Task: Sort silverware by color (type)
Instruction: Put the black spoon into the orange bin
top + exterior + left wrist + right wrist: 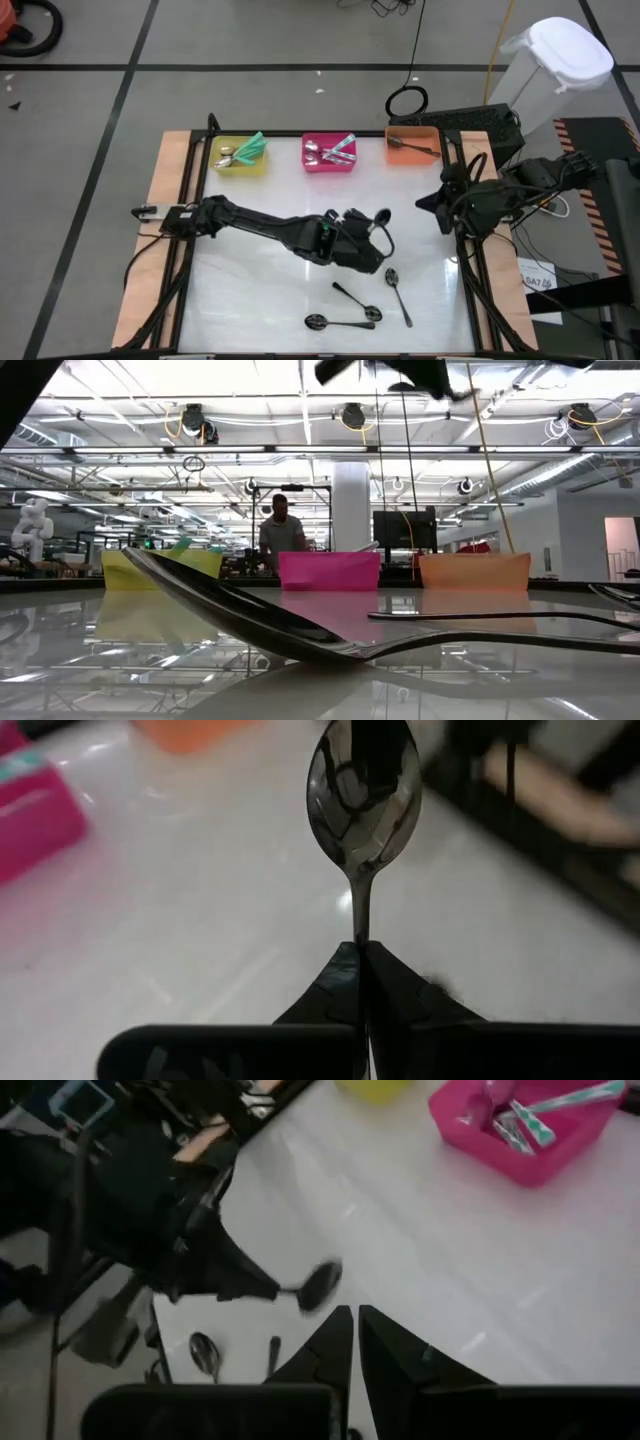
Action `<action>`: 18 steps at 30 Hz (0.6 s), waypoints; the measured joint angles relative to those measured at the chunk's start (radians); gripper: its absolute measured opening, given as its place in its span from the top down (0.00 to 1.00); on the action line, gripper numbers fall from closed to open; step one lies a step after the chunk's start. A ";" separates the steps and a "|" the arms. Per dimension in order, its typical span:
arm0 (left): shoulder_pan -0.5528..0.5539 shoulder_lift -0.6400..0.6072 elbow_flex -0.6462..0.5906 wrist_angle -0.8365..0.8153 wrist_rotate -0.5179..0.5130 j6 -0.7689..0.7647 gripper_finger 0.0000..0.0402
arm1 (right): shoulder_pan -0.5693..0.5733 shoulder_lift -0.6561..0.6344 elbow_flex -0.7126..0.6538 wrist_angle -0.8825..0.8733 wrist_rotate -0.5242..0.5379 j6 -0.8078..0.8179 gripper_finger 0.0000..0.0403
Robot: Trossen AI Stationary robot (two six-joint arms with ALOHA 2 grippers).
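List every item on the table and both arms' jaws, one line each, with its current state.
Left gripper: jaws shut on dark spoon's handle.
Dark spoon: held above the table.
Right gripper: jaws shut, empty, at the table's right edge.
Yellow plastic bin: holds teal-handled spoons.
Pink plastic bin: holds several spoons.
Orange plastic bin: holds a dark spoon.
Three loose spoons: lying flat on the white table.

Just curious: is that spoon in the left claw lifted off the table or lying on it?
Lifted: the left gripper is shut on the dark spoon, whose bowl juts free above the table.
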 joint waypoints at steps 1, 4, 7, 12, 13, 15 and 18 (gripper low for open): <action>0.000 -0.013 0.000 0.001 -0.029 -0.034 1.00 | 0.000 0.000 0.001 0.010 0.002 -0.008 0.95; 0.007 -0.045 0.001 0.017 -0.108 -0.124 1.00 | 0.000 0.002 0.001 0.041 0.004 -0.027 0.95; 0.017 -0.064 0.000 0.041 -0.162 -0.207 1.00 | 0.000 0.016 0.001 0.079 0.003 -0.038 0.95; 0.020 -0.104 -0.001 0.131 -0.249 -0.289 1.00 | 0.001 0.054 0.001 0.171 -0.002 -0.054 0.95; 0.021 -0.110 -0.001 0.162 -0.271 -0.299 1.00 | 0.002 0.058 0.001 0.194 -0.003 -0.057 0.95; 0.025 -0.113 0.001 0.223 -0.323 -0.311 1.00 | 0.011 0.070 0.001 0.232 -0.013 -0.061 0.95; 0.026 -0.120 0.000 0.305 -0.387 -0.318 1.00 | 0.019 0.081 0.001 0.283 -0.034 -0.054 0.93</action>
